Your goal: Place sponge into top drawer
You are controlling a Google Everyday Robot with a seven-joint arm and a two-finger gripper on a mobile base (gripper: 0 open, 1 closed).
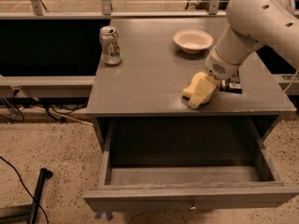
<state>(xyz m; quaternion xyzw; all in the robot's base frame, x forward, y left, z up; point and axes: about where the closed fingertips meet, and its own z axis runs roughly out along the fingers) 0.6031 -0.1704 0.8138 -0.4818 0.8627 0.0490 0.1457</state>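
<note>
Arm: white rounded casing, small dark holes, perforated wrist grille. Gripper: near the middle of the counter's front edge.

My white end effector is at the pale yellow sponge near the middle of the grey counter's front edge, beside a black packet, with a white bowl, a silvery mottled can and the grey top drawer.
</note>
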